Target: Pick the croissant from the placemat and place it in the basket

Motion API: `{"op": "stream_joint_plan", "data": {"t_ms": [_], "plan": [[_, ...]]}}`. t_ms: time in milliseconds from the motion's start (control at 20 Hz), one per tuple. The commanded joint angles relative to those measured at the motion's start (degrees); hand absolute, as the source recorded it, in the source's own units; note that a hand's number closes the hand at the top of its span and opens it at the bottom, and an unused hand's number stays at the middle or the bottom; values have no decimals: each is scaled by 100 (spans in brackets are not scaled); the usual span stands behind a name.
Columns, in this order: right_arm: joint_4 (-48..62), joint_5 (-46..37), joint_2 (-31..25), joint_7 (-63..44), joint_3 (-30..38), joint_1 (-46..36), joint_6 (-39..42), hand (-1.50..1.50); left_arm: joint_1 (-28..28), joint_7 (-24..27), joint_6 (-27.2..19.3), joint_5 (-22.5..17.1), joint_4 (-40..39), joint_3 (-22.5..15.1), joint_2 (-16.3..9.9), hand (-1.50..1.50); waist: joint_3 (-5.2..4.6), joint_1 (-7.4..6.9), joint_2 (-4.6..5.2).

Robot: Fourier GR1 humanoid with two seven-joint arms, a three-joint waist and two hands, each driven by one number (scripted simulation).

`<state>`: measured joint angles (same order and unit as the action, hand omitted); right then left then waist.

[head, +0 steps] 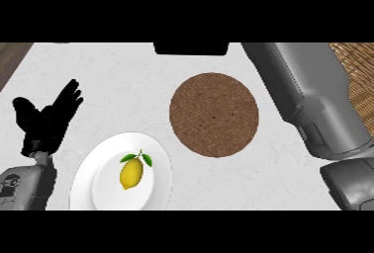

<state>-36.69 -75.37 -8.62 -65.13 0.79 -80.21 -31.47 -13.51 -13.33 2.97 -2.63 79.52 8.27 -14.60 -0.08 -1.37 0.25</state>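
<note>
The round brown placemat [214,114] at frame centre lies bare; the croissant is nowhere visible. The right forearm [314,99] stretches toward the basket [358,74], upper right, its hand out of frame, suggesting the placing step. The left hand [45,121] rests, fingers spread, beside a plate [95,183] holding a lemon [131,172]. Next likely: release over the basket.

counter [110,69] is seen as pale, matt, faintly marbled stone. placemat [214,114] is rendered as brown, rough, grainy cork-like stuff; basket [359,74] is shown as woven wicker. plate [99,183] is glossy white, lemon [131,173] smooth yellow, forearm [314,99] matt grey plastic.
</note>
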Motion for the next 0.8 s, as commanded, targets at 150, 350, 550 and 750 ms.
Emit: {"op": "stream_joint_plan", "data": {"t_ms": [150,350,550,750], "plan": [[295,-443,-587,-780,309,-21,312,150,-17,-31,14,-77,-16,116,-36,0,4,130,-30],[172,-506,-638,-767,497,165,367,150,86,181,0,31,-163,44,49,0,4,152,-32],[-88,-364,-796,-354,695,810,203,150,65,147,-15,-19,-185,169,-12,0,6,178,-40],[-698,-294,-954,-41,708,1381,393,150,142,407,207,-53,-499,300,-195,0,5,222,-58]]}}
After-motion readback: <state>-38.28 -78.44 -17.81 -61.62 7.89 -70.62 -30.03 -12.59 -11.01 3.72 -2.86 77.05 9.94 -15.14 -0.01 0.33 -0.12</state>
